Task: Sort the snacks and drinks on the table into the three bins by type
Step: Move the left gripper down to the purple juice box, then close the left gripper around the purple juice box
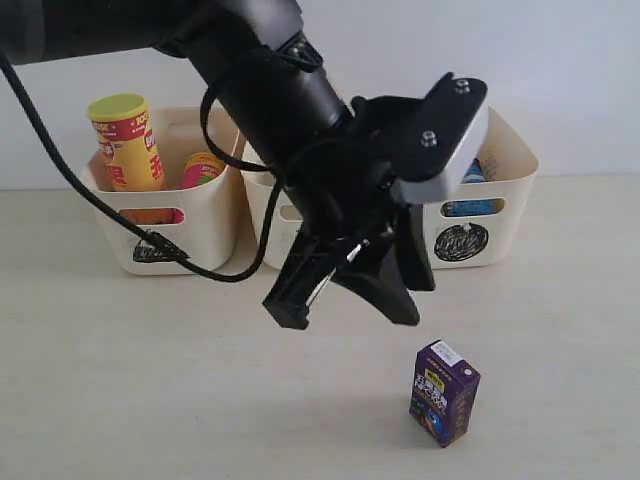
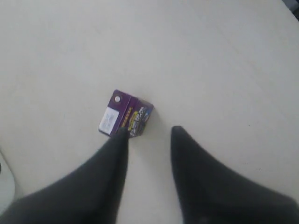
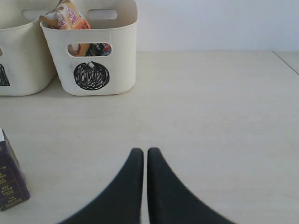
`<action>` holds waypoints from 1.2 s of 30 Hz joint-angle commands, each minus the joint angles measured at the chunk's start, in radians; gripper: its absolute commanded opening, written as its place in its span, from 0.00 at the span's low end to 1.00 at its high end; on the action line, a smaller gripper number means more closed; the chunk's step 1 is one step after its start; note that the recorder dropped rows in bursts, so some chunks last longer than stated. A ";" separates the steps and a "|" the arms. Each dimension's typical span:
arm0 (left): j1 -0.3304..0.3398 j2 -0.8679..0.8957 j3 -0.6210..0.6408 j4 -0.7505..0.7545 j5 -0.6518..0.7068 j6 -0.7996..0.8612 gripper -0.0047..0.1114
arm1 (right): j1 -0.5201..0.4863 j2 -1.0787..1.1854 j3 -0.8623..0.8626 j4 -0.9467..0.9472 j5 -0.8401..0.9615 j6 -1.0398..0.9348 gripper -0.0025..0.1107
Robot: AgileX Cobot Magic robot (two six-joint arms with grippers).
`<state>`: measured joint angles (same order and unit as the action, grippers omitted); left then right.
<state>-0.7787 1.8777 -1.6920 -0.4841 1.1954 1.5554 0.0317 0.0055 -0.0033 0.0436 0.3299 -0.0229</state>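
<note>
**A:** Exterior view: where is the purple drink carton (image 1: 443, 392) placed relative to the left pincer (image 1: 342, 312)?

**B:** It is seen standing upright on the surface (image 1: 140, 400), long axis vertical, clear of the three bins (image 1: 215, 215). The left pincer is poised above it, fingers spread apart, nothing between them; the carton lies lower and off to the right of the gap in that view, not under it; the right pincer is not shown there.

**A:** And the left wrist view?

**B:** The carton (image 2: 126, 119) is looked down on; it is found just beyond the tip of one finger (image 2: 117, 149), not centred in the open gap of the pincer (image 2: 150, 133). A sideways shift toward the carton is judged necessary before any descent; otherwise that finger could be set down on its top.

**A:** The right wrist view?

**B:** The right pincer (image 3: 145, 151) is shown with its fingers pressed together, empty; the carton (image 3: 10, 179) is cut by the picture's edge, well off the pincer's line. The circle-marked bin (image 3: 117, 56), with an orange packet (image 3: 67, 14) inside, is seen farther off; the left arm is judged the better placed.
</note>
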 commanded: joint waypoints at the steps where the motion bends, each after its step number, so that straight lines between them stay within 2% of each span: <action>1: -0.043 0.003 0.004 -0.028 -0.010 0.076 0.59 | -0.002 -0.005 0.003 0.003 -0.008 -0.002 0.02; 3: -0.057 0.014 0.004 -0.036 -0.025 0.076 0.65 | -0.002 -0.005 0.003 0.003 -0.008 -0.002 0.02; 15: -0.149 0.163 0.002 -0.024 -0.105 0.061 0.65 | -0.002 -0.005 0.003 -0.001 -0.004 -0.002 0.02; 21: -0.149 0.218 -0.006 0.016 -0.109 0.032 0.65 | -0.002 -0.005 0.003 -0.001 -0.004 -0.002 0.02; 30: -0.149 0.242 -0.006 0.074 -0.223 0.009 0.65 | -0.002 -0.005 0.003 -0.001 -0.004 -0.002 0.02; 36: -0.149 0.251 -0.006 0.134 -0.236 0.009 0.65 | -0.002 -0.005 0.003 -0.001 -0.004 -0.002 0.02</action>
<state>-0.9237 2.1215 -1.6920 -0.3757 0.9664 1.5725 0.0317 0.0055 -0.0033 0.0436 0.3299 -0.0229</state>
